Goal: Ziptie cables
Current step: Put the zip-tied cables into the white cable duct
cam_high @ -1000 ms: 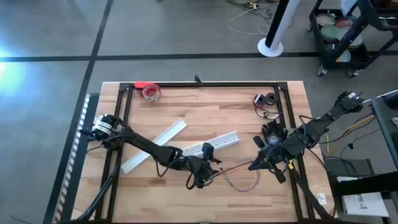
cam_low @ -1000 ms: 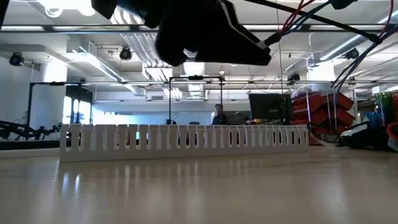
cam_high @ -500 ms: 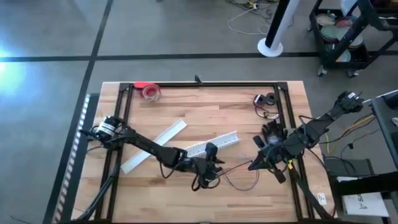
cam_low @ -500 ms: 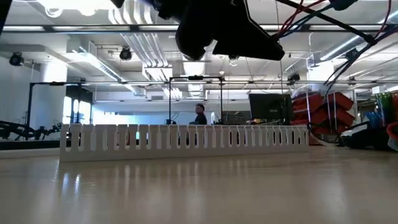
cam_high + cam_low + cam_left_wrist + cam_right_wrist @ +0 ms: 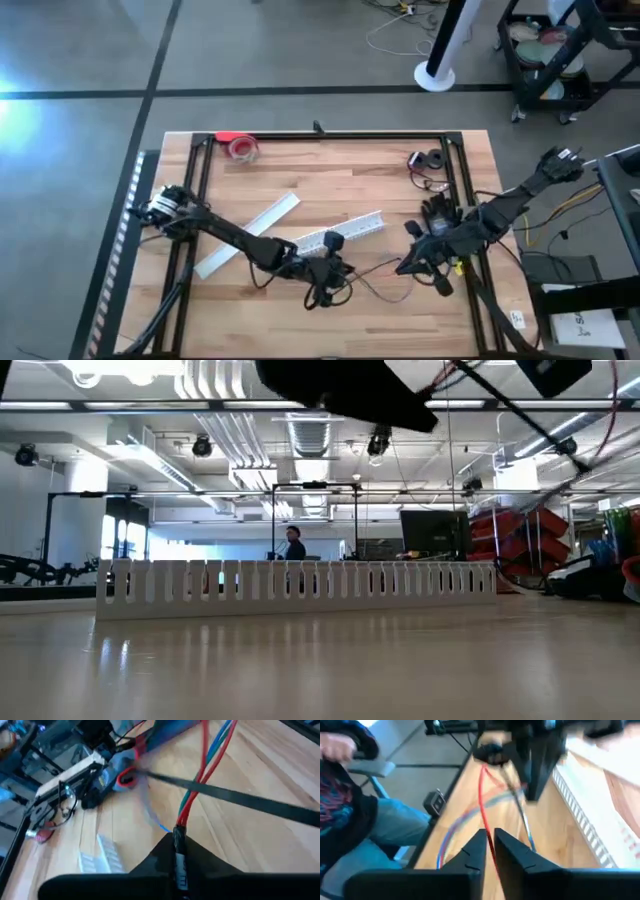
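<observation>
We hold the cables [image 5: 375,281] slack near the table's near edge, our left gripper [image 5: 335,285] clamped on one end and our right gripper [image 5: 403,267] pinching the other. If we pull apart too hard, the thin wires could slip out or snap.

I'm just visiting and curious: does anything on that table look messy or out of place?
Only mildly: the thin cables sprawl in loose loops between the left hand and right hand, not bundled yet. Two white strips lie askew across the table.
</observation>
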